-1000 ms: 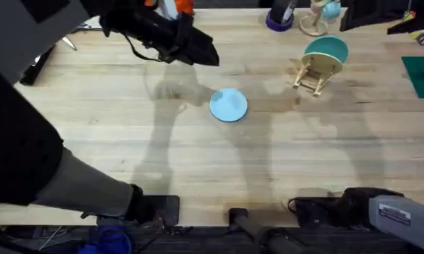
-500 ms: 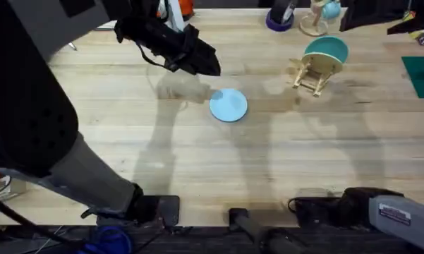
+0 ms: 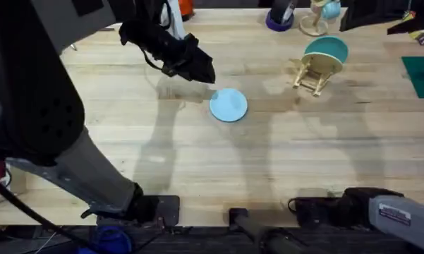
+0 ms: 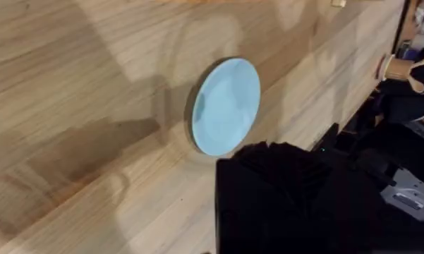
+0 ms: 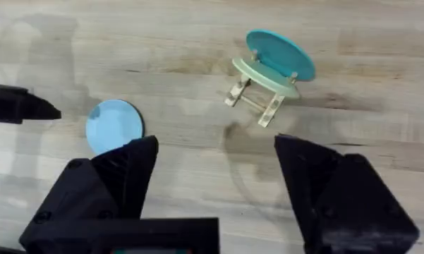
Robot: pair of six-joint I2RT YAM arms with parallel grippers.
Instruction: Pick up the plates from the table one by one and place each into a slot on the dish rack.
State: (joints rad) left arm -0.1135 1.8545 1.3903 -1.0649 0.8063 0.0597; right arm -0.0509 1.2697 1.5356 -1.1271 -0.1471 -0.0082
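Note:
A pale sky-blue plate (image 3: 228, 105) (image 4: 226, 106) (image 5: 113, 125) lies flat on the light wood table (image 3: 197, 162), near the middle. My left gripper (image 3: 206, 73) (image 5: 53, 111) hovers just behind and left of it, apart from it, with nothing seen in it. The small wooden dish rack (image 3: 312, 77) (image 5: 256, 95) stands at the back right. A teal plate (image 3: 327, 49) (image 5: 282, 53) stands upright in it, with a paler disc in front of that. My right gripper (image 5: 215, 152) is open and empty, high above the table's back right.
Along the table's far edge stand a round wooden mug stand (image 3: 315, 21) and a purple object (image 3: 279, 20). A green mat (image 3: 420, 74) lies at the right edge. The left arm (image 3: 35, 106) looms large and dark over the left side.
My left gripper has come nearer and lower, toward the blue plate, and the arm has swung in over the left side. The plate and the rack have not moved.

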